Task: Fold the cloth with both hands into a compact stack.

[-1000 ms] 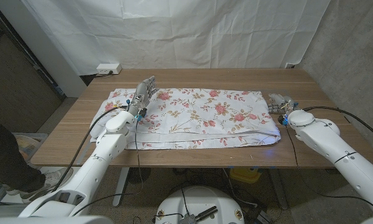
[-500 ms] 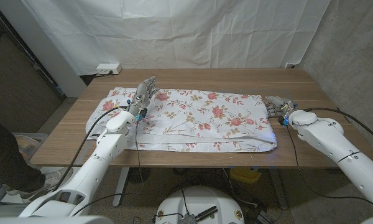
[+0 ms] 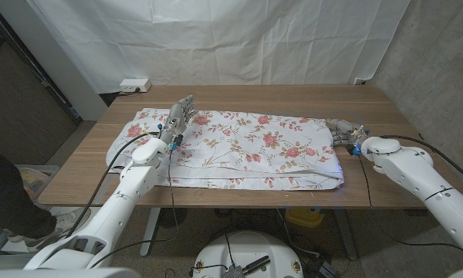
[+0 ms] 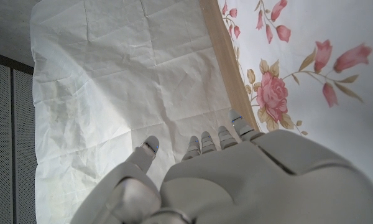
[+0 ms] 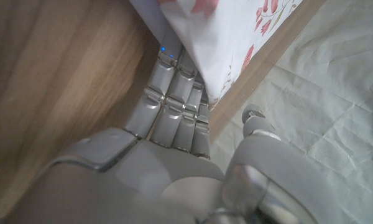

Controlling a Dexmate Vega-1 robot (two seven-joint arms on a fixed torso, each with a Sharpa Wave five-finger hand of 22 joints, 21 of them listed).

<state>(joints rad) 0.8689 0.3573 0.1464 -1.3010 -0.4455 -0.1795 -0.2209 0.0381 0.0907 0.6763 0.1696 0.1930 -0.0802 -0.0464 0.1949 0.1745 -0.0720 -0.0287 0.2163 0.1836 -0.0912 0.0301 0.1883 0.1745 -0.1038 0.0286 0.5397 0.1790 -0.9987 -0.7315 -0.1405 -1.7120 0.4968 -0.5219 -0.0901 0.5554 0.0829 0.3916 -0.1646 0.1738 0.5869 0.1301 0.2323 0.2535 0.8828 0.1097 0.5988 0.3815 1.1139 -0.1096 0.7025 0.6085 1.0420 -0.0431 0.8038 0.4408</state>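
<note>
1. A wooden counter (image 3: pixel 239 94) stands in front of a white backdrop sheet (image 3: pixel 216 38).
2. A white cloth (image 3: pixel 247 147) with red roses lies across the counter's middle, folded lengthwise, its doubled edge toward the robot.
3. The left hand (image 3: pixel 180 116) is over the cloth's left end, fingers (image 4: pixel 202 142) straight and slightly apart, holding nothing.
4. The right hand (image 3: pixel 346 133) is at the cloth's right edge, its fingers (image 5: pixel 174 93) reaching under the fabric; I cannot tell whether they grip it.
</note>
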